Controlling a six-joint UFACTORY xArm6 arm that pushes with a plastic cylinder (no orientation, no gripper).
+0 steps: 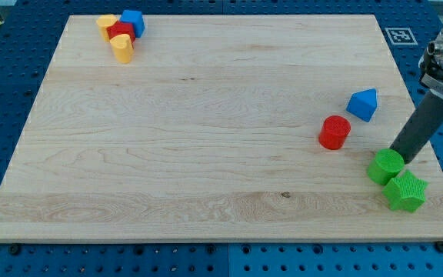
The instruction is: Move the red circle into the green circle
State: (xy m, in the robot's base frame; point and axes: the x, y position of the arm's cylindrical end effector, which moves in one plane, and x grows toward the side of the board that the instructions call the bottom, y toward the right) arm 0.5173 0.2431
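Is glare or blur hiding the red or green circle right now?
Camera view: no glare, lighting even; red circle and green circle are sharp with soft, short shadows; my tip sits at the green circle's upper right edge, slightly soft.

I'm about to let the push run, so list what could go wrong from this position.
My tip sits against the green circle, on the far side from the red circle. Risks:
1. Moving off may nudge the green circle, shifting the target.
2. The green star touches the green circle near the board's lower right corner; a hard push could drive either over the edge.
3. Circling behind the red circle may clip the blue block.
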